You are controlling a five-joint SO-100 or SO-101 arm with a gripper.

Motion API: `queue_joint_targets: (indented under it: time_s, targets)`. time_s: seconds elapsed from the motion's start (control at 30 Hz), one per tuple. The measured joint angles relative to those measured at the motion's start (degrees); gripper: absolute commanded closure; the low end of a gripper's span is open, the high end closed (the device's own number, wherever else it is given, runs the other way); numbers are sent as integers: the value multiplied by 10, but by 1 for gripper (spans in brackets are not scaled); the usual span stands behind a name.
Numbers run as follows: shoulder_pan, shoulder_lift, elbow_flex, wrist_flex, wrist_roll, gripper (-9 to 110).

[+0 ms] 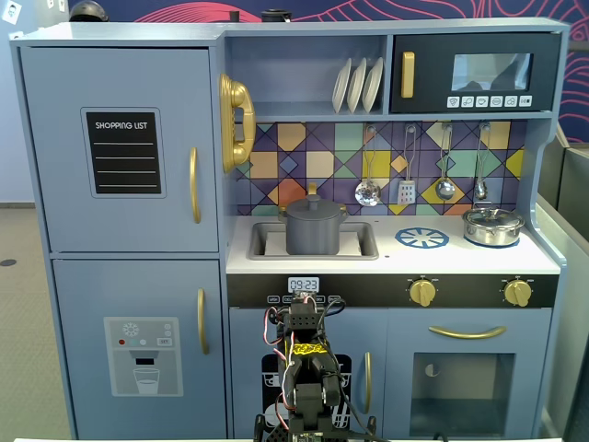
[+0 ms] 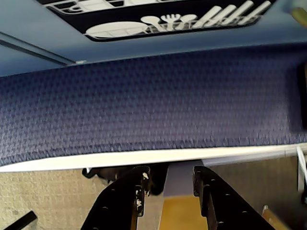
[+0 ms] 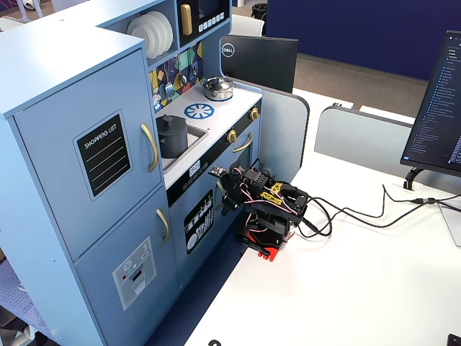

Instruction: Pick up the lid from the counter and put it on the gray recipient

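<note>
The dark gray pot [image 1: 313, 236] stands in the sink [image 1: 363, 241] of the toy kitchen. The dark gray lid [image 1: 314, 204] with its small knob sits on top of the pot, covering it. Both also show in the other fixed view, the pot [image 3: 171, 138] and the lid [image 3: 170, 120]. My arm is folded low on the white table in front of the kitchen, well below the counter. My gripper [image 2: 169, 175] points down past the table edge at blue carpet. Its jaws stand a little apart with nothing between them. The gripper [image 3: 225, 189] is far from the pot.
A shiny silver pot [image 1: 492, 226] with its own lid stands at the counter's right, beside the blue-and-white burner circle [image 1: 422, 238]. Utensils hang above the counter. Monitors and cables [image 3: 374, 213] lie on the white table [image 3: 346, 288] to the right of the arm.
</note>
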Motion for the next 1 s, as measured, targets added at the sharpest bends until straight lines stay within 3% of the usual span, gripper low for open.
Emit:
queue_joint_targets:
  time_s: [1.0]
  targets:
    - [9,4,2,4,-12,94]
